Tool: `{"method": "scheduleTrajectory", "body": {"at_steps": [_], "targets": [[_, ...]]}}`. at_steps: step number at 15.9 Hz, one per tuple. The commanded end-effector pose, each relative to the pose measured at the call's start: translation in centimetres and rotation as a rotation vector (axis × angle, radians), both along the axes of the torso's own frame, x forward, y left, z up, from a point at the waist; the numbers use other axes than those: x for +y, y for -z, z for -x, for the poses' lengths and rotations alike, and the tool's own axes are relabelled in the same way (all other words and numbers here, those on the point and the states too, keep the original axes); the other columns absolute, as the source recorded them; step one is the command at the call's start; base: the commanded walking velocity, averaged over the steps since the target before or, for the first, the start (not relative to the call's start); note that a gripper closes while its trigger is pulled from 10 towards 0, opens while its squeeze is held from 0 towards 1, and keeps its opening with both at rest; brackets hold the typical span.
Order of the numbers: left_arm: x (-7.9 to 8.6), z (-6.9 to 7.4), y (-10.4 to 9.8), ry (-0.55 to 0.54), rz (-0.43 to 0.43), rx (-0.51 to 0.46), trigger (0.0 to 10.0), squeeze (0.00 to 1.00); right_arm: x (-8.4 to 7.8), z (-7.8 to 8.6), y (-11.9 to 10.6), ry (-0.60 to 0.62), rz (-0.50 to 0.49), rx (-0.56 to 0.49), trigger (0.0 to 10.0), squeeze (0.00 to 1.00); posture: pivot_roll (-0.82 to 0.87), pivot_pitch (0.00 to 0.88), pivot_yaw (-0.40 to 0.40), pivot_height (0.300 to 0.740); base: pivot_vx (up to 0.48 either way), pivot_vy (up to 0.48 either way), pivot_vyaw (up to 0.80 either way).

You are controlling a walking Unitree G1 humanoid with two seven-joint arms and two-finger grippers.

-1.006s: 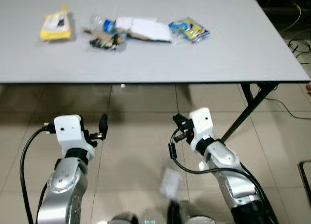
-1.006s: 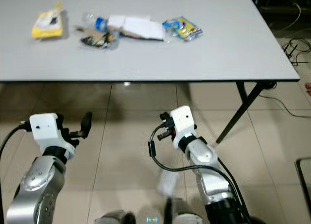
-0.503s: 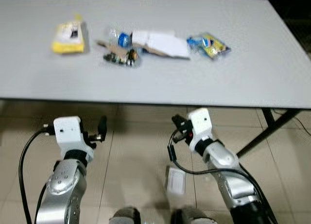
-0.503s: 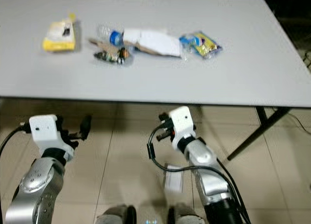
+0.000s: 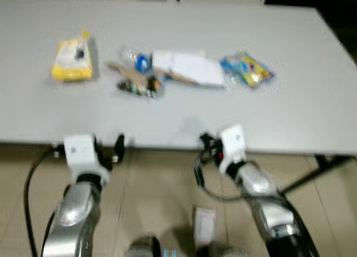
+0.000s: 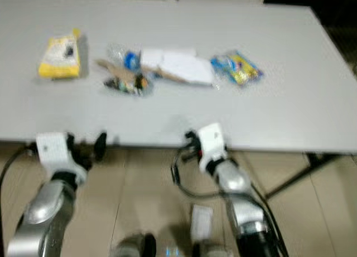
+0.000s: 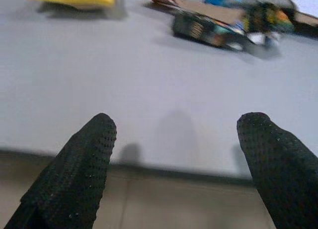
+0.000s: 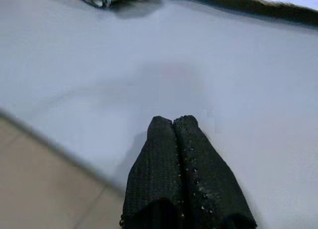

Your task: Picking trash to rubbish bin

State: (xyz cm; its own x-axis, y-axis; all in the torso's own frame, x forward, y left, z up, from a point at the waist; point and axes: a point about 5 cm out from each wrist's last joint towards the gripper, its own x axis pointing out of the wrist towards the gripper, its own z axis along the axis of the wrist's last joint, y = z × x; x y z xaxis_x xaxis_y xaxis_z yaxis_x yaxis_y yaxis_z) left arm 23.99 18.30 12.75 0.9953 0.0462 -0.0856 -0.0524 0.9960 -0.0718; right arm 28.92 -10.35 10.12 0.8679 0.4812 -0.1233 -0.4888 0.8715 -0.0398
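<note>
The near half of the grey table (image 5: 301, 117) lay bare, giving open room between its front edge and the row of litter farther back. The left gripper (image 7: 174, 154), fingers spread wide, and the right gripper (image 8: 181, 154), fingers pressed together, both sat at that edge with nothing before them. Across the way stood a yellow packet (image 5: 71, 59), a dark wrapper (image 5: 139, 86) beside what seemed a crushed bottle (image 5: 138, 61), white paper (image 5: 188, 68) and a blue-yellow packet (image 5: 246, 69), with a clear gap between the yellow packet and the wrapper.

Trash (image 5: 167, 73) on grey table (image 5: 301, 117)
</note>
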Motion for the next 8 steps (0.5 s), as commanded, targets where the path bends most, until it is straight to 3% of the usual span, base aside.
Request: {"method": "scheduleTrajectory", "body": {"at_steps": [1,8], "targets": [[-0.47,0.1,-0.01,0.01,0.009,0.002,10.0,0.0,-0.83,0.06,0.14,0.023,0.006,0.009,10.0,0.0,-0.06,0.21,0.001,0.74,0.428,0.0,0.0],[-0.51,0.15,0.12,0.01,0.008,0.008,10.0,0.0,-0.83,0.08,0.12,0.025,0.007,0.007,10.0,0.0,-0.06,0.21,0.001,0.74,0.425,0.0,0.0]]}}
